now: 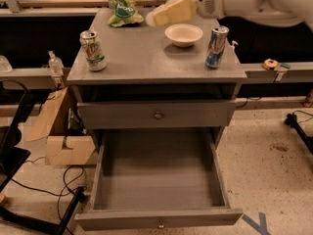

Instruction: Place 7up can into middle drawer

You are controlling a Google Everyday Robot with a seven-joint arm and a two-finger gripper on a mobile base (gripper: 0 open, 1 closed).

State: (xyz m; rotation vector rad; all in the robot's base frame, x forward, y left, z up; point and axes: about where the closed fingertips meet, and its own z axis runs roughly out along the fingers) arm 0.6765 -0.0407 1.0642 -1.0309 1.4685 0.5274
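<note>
The 7up can (pixel 93 50), white and green with a silver top, stands upright at the left front of the grey cabinet top (pixel 146 58). The middle drawer (pixel 159 180) is pulled out wide below, and its tray holds nothing. My gripper (pixel 168 12), pale yellow on a white arm (pixel 244 1), hovers over the back of the cabinet top. It is to the right of the 7up can and well behind it, between the green bag and the bowl, and holds nothing that I can see.
A white bowl (pixel 183 34) and a taller blue-and-silver can (pixel 216 47) stand on the right of the top, a green bag (pixel 124 10) at the back. The upper drawer front (pixel 156 114) is shut. A cardboard box (pixel 58 131) and cables lie on the floor at left.
</note>
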